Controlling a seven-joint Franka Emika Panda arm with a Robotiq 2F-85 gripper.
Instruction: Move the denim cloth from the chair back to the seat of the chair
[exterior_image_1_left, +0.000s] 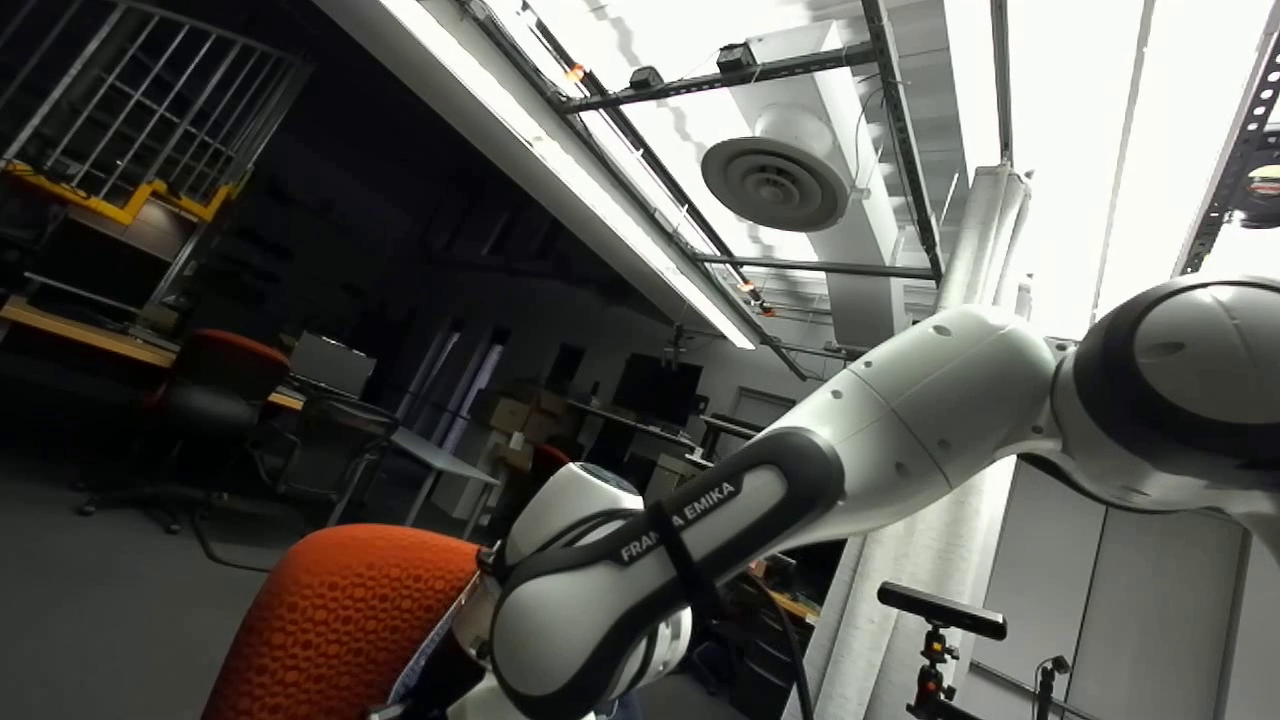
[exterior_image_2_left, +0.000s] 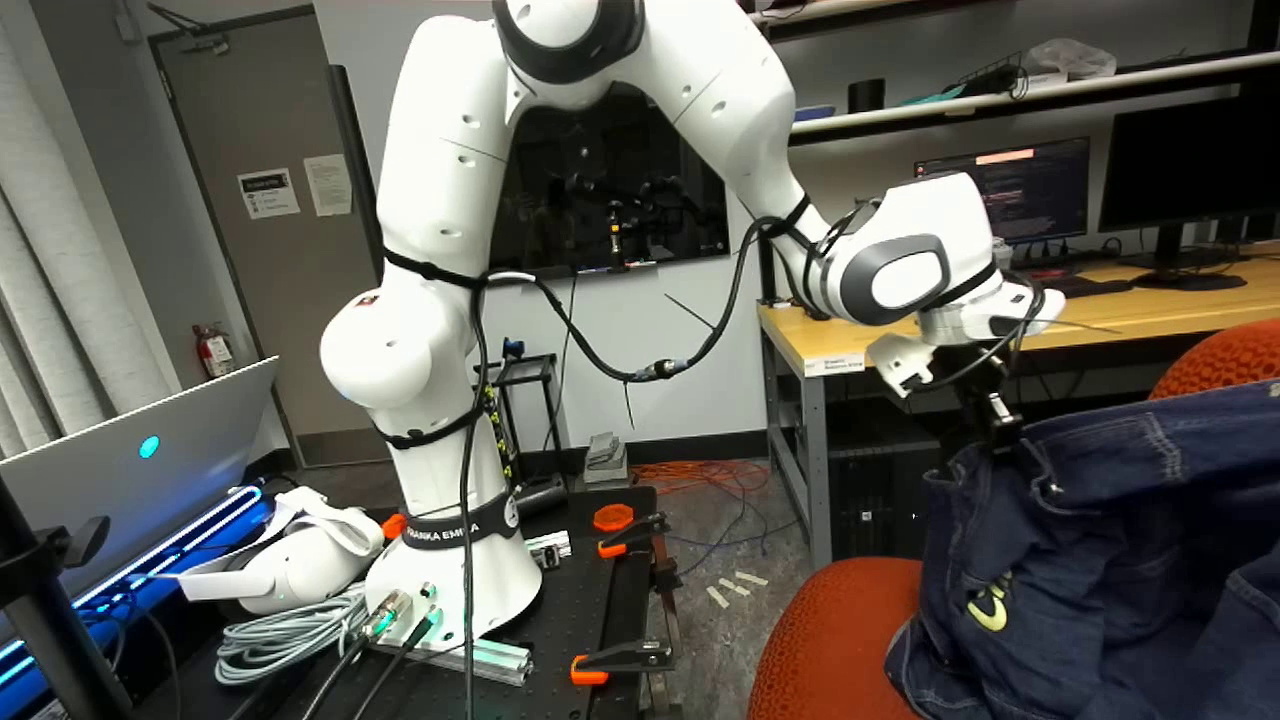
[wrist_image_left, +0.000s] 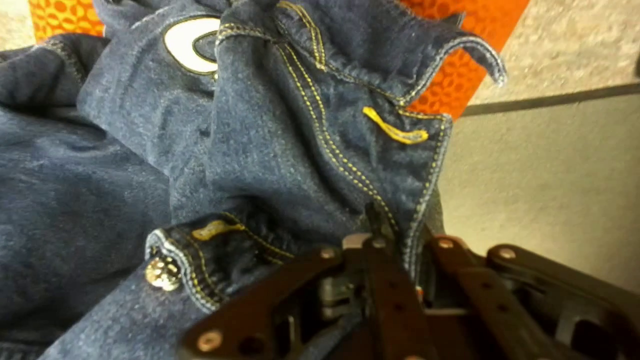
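Note:
The denim cloth (exterior_image_2_left: 1080, 580) is dark blue with yellow stitching and a light emblem. In an exterior view it hangs in front of the orange chair back (exterior_image_2_left: 1230, 352), with its lower part over the orange seat (exterior_image_2_left: 835, 640). My gripper (exterior_image_2_left: 1000, 435) is at the cloth's upper corner. In the wrist view the gripper (wrist_image_left: 402, 232) has its fingers close together, with a stitched edge of the cloth (wrist_image_left: 260, 145) between them. The chair back (exterior_image_1_left: 345, 610) also shows in an exterior view, where only a thin strip of the cloth (exterior_image_1_left: 430, 650) shows and the fingertips are hidden.
A wooden desk (exterior_image_2_left: 1150, 300) with monitors stands behind the gripper. A black mounting table (exterior_image_2_left: 600, 600) with orange clamps carries the arm's base. A cable (exterior_image_2_left: 600, 360) hangs off the arm. The floor (wrist_image_left: 540, 180) shows beside the chair.

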